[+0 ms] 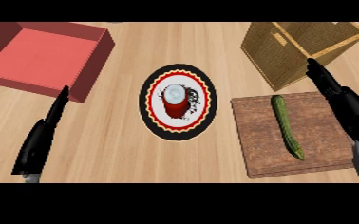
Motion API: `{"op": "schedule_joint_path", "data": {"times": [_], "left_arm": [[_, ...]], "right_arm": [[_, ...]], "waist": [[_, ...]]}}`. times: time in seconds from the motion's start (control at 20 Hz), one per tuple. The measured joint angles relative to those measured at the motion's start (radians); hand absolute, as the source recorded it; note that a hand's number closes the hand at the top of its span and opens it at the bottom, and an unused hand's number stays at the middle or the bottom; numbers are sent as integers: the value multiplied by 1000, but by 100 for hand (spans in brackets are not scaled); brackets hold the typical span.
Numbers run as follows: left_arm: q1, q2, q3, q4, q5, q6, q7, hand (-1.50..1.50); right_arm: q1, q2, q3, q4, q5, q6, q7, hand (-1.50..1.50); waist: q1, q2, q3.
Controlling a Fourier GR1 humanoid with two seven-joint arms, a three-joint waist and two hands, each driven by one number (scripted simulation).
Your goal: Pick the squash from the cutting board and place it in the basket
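A long green squash (288,127) lies lengthwise on the brown wooden cutting board (261,137) at the lower right. The woven basket (270,52) stands tilted at the upper right, its opening facing up. My right hand (336,97) hangs at the right edge with straight fingers, over the board's far right corner and just right of the squash, not touching it. My left hand (41,137) rests open at the lower left, fingers pointing up, holding nothing.
A red box (91,71) sits at the upper left. In the middle stands a round plate (153,109) with a black and red rim, carrying a red can (175,102).
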Motion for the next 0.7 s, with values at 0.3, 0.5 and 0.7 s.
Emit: {"op": "schedule_joint_path", "data": {"times": [0.3,0.5,0.7], "left_arm": [[-66,-49,42,21,98,-37,61,0],[-98,-84,57,39,177,-70,125,0],[-159,-80,109,92,247,-113,188,0]], "right_arm": [[-159,48,-76,69,-246,212,-127,150],[-212,-2,7,-2,-168,393,-319,-150],[-167,50,93,-36,-11,391,-534,-150]], "waist": [[29,25,21],[31,28,23],[6,22,22]]}}
